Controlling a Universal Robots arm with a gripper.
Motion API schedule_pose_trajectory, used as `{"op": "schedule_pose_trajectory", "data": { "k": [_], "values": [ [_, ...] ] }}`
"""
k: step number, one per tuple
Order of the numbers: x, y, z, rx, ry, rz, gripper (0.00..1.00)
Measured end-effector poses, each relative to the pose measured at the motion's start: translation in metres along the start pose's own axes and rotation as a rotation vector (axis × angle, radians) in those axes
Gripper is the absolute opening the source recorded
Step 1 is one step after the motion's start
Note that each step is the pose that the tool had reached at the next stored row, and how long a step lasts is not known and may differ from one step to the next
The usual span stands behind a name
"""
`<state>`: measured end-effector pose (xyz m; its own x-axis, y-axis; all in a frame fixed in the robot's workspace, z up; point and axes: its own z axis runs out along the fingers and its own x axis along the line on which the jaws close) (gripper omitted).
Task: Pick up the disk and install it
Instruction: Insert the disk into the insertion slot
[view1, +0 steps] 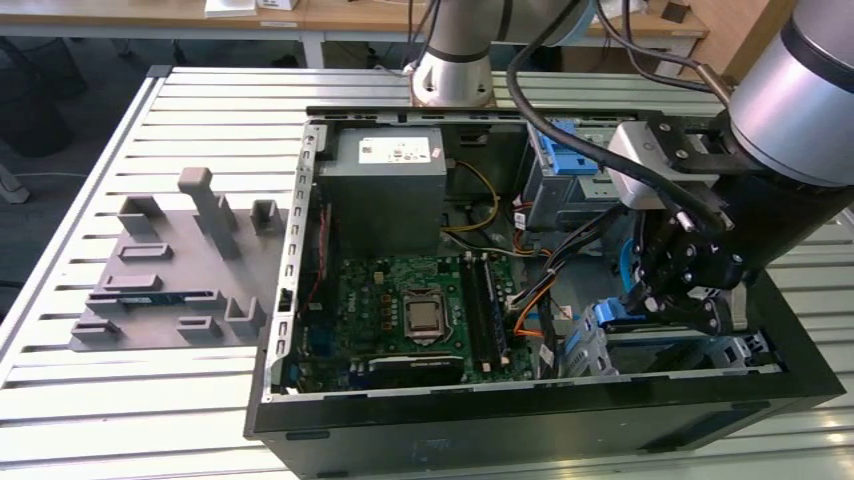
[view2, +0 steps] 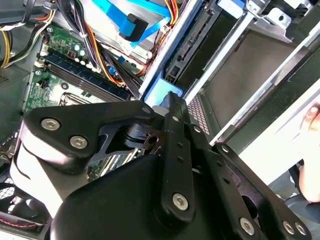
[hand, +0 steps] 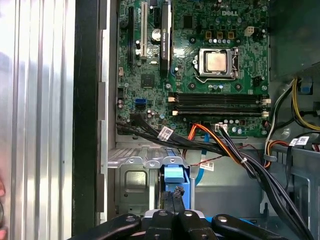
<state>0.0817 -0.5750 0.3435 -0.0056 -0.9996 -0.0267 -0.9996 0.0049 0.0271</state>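
Crowding end effector (hand: 172, 196), cable bundle (hand: 220, 145), blue tab (hand: 173, 174), motherboard (hand: 200, 90)

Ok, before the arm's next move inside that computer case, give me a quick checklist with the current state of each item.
1. Case side open for access: ok.
2. Gripper lined up at the blue tab in the silver cage: ok.
3. Disk in the grip: no.
4. Cable bundle clear of the cage: not ok, it crosses right beside the cage edge.
5. People clear: not ok, what looks like a hand is beside the case.
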Motion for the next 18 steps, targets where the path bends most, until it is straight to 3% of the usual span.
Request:
{"op": "schedule_pose_trajectory", "data": {
  "k": [18],
  "values": [
    [0.0004,-0.0004,0.0144,0.0,0.0003,0.0,0.11]
  ]
}}
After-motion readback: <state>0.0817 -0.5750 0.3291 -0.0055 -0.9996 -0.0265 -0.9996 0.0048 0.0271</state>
